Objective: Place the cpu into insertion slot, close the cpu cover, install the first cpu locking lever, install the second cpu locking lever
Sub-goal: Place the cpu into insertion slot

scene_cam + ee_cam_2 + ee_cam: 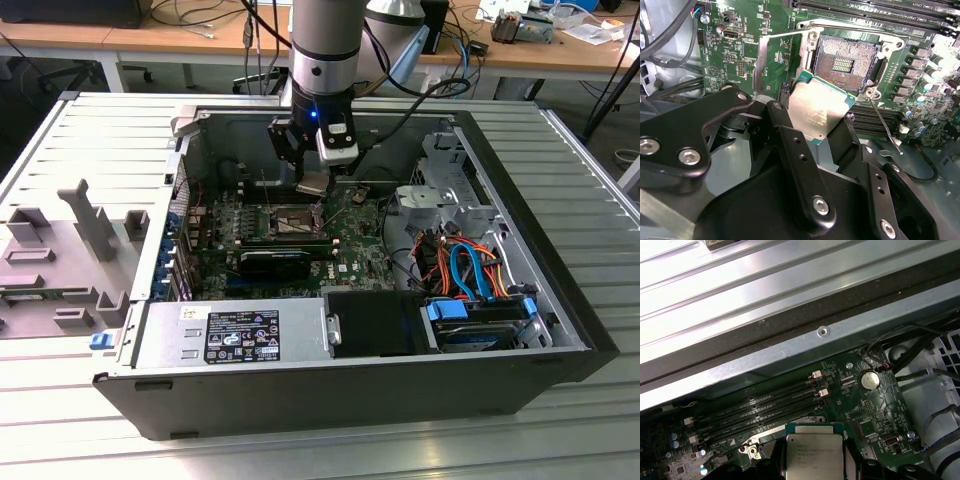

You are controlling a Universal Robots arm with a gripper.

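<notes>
Silver-grey and flat, the small square cpu [820,111] hangs clear of the board, clamped by its edges between the black fingers [790,137] of the gripper [314,182]. It is just above and beside the insertion slot [845,64], a square dark socket with a silver rim, which lies bare mid-board on the green motherboard [735,50]. The thin silver cpu cover [759,65] stands swung up at one socket edge. A thin wire lever [885,125] rises free at a socket corner. Long black memory slots [760,410] run along the motherboard edge by the grey computer case [300,400] wall.
</notes>
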